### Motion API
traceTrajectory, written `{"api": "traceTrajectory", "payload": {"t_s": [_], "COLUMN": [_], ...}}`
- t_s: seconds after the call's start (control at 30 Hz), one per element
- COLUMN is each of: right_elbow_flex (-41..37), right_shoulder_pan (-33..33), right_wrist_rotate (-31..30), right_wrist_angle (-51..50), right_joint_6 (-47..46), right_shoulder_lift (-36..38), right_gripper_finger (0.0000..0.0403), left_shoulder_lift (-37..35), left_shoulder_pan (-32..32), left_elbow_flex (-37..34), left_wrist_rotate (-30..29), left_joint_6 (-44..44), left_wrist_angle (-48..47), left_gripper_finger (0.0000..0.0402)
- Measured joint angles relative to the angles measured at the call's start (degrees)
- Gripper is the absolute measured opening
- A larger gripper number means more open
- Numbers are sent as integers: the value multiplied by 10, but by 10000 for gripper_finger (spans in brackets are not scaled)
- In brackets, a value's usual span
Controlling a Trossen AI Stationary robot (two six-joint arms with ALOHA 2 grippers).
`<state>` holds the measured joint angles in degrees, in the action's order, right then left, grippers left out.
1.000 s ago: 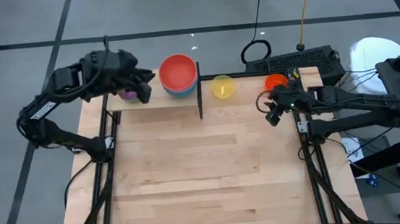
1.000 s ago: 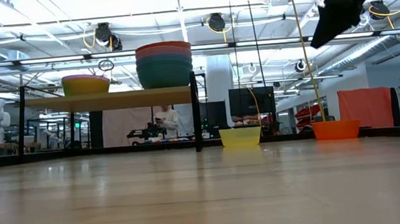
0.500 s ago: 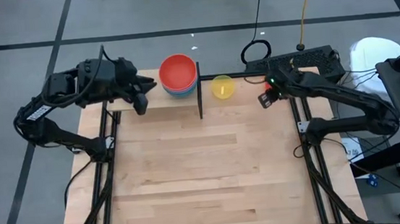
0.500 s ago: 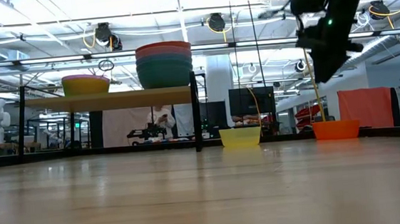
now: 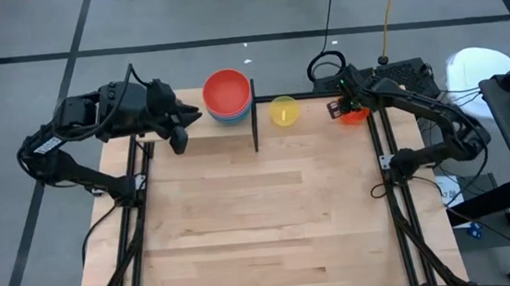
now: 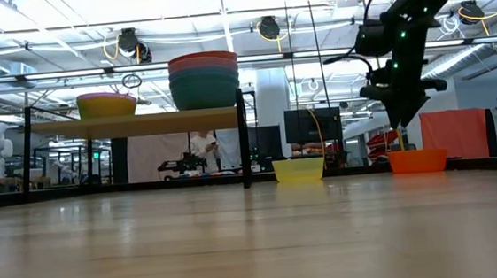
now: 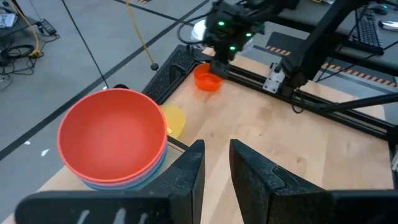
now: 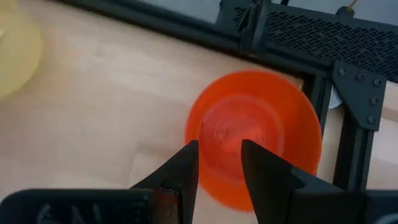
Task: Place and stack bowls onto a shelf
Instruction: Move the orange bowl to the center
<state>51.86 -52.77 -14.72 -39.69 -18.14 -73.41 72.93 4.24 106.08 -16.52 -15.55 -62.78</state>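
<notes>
The shelf (image 5: 212, 131) stands at the table's far left. Its plank (image 6: 141, 123) carries a stack of larger bowls with the red one on top (image 5: 228, 94) (image 6: 204, 80) (image 7: 112, 140), and a smaller stack (image 6: 106, 104) that my left arm hides from above. My left gripper (image 5: 180, 136) (image 7: 216, 149) hovers open over the shelf's near edge, holding nothing. The yellow bowl (image 5: 284, 111) (image 6: 298, 170) and the orange bowl (image 5: 356, 114) (image 6: 418, 160) (image 8: 255, 137) sit on the table. My right gripper (image 5: 343, 107) (image 6: 400, 120) (image 8: 219, 149) is open, pointing down just above the orange bowl.
The shelf's black upright end bar (image 5: 254, 124) (image 6: 243, 135) stands between the big stack and the yellow bowl. A dark perforated panel and a cable loop (image 5: 325, 65) lie beyond the far right corner. The table's middle and near parts (image 5: 261, 216) are bare wood.
My right gripper has swung from the table's right edge toward the far edge and come down over the orange bowl, tipping to point downward. My left gripper has drawn back a little from the shelf's small bowls toward the near edge.
</notes>
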Motion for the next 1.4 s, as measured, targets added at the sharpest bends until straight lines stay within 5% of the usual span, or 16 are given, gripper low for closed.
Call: {"api": "traceTrajectory", "payload": {"t_s": [0.47,0.87,1.4], "right_elbow_flex": [0,0,-2], "right_shoulder_pan": [-47,-54,-57], "right_wrist_rotate": [0,6,116], "right_wrist_angle": [42,52,53], "right_joint_6": [13,12,18], "right_shoulder_lift": [-59,-102,-175], "right_gripper_finger": [5,1,0], "left_shoulder_lift": [0,0,0], "left_shoulder_pan": [-25,-31,-31], "left_elbow_flex": [0,0,0], "left_wrist_rotate": [0,0,0], "left_joint_6": [-15,-18,-30], "left_wrist_angle": [0,0,0], "left_gripper_finger": [79,79,79]}}
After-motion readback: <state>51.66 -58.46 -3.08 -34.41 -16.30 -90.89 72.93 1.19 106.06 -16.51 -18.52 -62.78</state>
